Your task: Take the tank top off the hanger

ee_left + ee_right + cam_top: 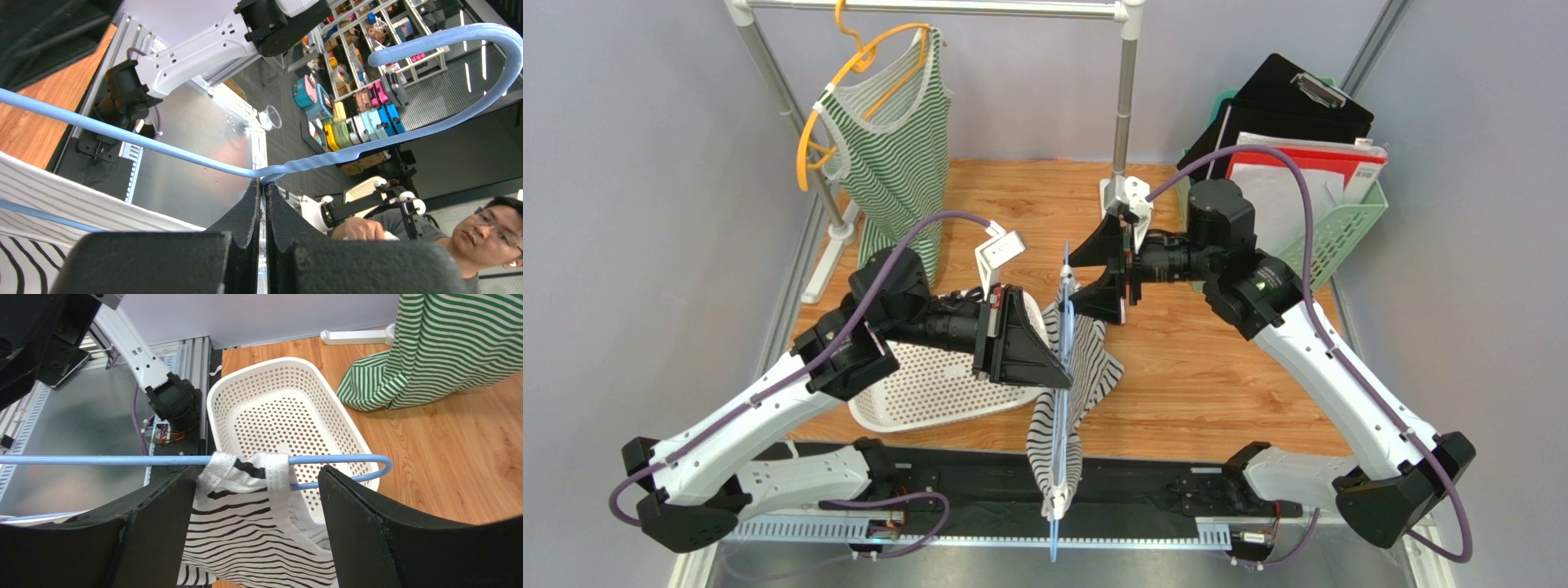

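A black-and-white striped tank top (1084, 368) hangs on a blue hanger (1053, 539) held on edge over the table's middle. My left gripper (1060, 370) is shut on the blue hanger (184, 154) at its neck, just below the hook, fingertips (253, 196) pressed together. The tank top (55, 202) shows at the lower left of the left wrist view. My right gripper (255, 471) is open. Its fingers stand on either side of the tank top's (258, 527) shoulder strap, which is draped over the hanger (104, 460) arm near its rounded end. The pads are not touching the cloth.
A white perforated basket (891, 417) lies under the left arm on the wooden table. A green striped top (891, 159) hangs on an orange hanger from the metal rack (1124, 110) at the back. A green file tray (1347, 233) with a clipboard stands at the right.
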`<move>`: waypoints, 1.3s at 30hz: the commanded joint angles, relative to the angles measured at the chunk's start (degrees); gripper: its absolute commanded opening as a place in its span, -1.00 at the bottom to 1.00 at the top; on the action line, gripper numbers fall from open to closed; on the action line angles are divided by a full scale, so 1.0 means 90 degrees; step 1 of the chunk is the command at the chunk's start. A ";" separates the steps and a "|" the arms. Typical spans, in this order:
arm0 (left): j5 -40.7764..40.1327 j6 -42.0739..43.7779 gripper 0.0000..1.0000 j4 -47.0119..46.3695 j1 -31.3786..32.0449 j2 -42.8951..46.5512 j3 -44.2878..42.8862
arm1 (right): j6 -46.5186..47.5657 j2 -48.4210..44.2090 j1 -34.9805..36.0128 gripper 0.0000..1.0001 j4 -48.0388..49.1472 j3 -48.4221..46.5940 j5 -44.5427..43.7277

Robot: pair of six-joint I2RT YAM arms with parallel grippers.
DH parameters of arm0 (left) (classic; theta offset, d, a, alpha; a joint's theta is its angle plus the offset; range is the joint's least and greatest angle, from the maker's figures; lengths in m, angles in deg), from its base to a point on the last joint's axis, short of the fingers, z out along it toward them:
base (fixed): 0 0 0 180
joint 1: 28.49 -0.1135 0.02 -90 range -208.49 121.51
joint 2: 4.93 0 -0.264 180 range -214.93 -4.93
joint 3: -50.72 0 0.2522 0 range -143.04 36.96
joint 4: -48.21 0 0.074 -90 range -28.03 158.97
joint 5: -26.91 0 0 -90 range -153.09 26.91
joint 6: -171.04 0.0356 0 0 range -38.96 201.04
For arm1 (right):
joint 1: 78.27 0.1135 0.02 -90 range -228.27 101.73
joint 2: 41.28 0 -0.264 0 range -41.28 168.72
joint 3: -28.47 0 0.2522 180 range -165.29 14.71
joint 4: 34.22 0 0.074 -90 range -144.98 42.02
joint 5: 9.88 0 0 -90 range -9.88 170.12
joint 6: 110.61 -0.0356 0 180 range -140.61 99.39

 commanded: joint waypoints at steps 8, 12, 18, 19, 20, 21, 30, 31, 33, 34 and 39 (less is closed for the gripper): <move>0.0007 -0.0024 -1.00 -0.0178 0.0039 0.0320 -0.0005 | -0.0120 -0.0015 -0.0120 0.26 0.0476 -0.0200 -0.0330; -0.0080 -0.0043 -1.00 -0.0139 0.0039 0.0388 0.0024 | -0.0168 -0.0044 -0.0140 -0.06 0.0466 -0.0200 -0.0378; -0.0315 -0.0014 -1.00 0.0085 0.0039 0.0476 0.0063 | -0.0276 -0.0054 -0.0237 -0.17 0.0447 -0.0258 -0.0485; -0.0354 -0.0023 -1.00 0.0095 0.0039 0.0486 0.0082 | -0.0334 -0.0054 -0.0238 -0.33 0.0437 -0.0268 -0.0525; -0.0364 -0.0043 -1.00 0.0095 0.0039 0.0515 0.0092 | -0.0373 -0.0044 -0.0247 -0.43 0.0446 -0.0287 -0.0602; -0.0373 -0.0043 -1.00 0.0095 0.0039 0.0535 0.0150 | -0.0422 -0.0015 -0.0247 -0.53 0.0447 -0.0346 -0.0835; -0.0403 0.0025 -1.00 0.0242 0.0039 0.0525 0.0268 | -0.1379 0.0628 -0.0316 -0.86 0.0252 -0.0902 -0.1999; -0.0403 0.0035 -1.00 0.0242 0.0039 0.0535 0.0268 | -0.1409 0.0678 -0.0316 -0.83 0.0203 -0.1009 -0.2048; -0.0422 0.0025 -1.00 0.0242 0.0039 0.0583 0.0278 | -0.1486 0.0824 -0.0335 -0.80 0.0144 -0.1078 -0.2087; -0.0432 0.0035 -1.00 0.0242 0.0039 0.0603 0.0268 | -0.1497 0.0864 -0.0345 -0.76 0.0124 -0.1098 -0.2097; -0.0520 0.0093 -1.00 0.0232 0.0039 0.0798 0.0229 | -0.1857 0.1001 -0.0520 -0.53 0.0134 -0.1098 -0.2146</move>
